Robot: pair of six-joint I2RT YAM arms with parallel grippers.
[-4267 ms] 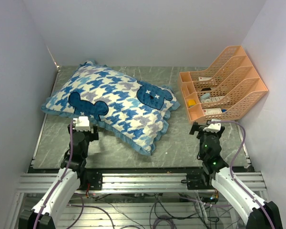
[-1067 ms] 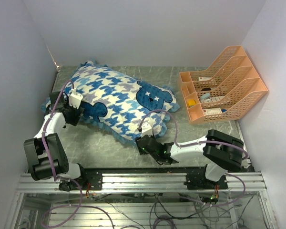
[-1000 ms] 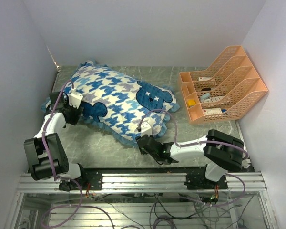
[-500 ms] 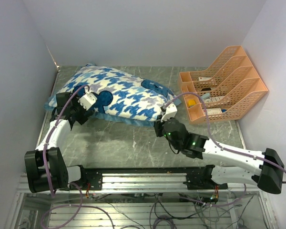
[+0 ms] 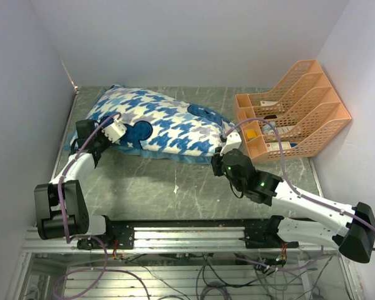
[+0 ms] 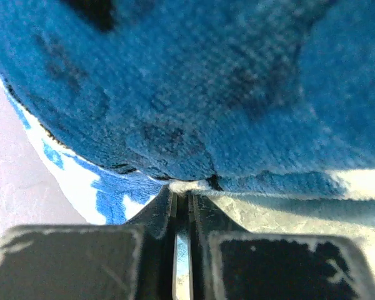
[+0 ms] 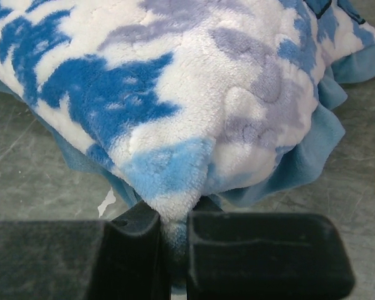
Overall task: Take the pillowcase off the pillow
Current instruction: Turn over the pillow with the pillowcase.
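Observation:
The pillowcase (image 5: 169, 125), blue-and-white houndstooth with dark blue bear shapes and a teal ruffle, lies stuffed across the back left of the table. The pillow is hidden inside it. My left gripper (image 5: 126, 139) is at its near-left edge; in the left wrist view the gripper (image 6: 189, 187) is shut on a small fold of the pillowcase (image 6: 194, 94). My right gripper (image 5: 222, 150) is at the right corner; in the right wrist view the gripper (image 7: 174, 228) pinches the plush corner of the pillowcase (image 7: 175, 94).
An orange file rack (image 5: 294, 112) with small items in it stands at the back right. A small white scrap (image 5: 175, 188) lies on the grey table (image 5: 175, 206) in front of the pillowcase. Walls close in the left, back and right sides.
The right gripper has drawn the pillowcase corner to the right and back, turning the bundle. The left gripper has shifted along the near-left edge and shut on the fabric.

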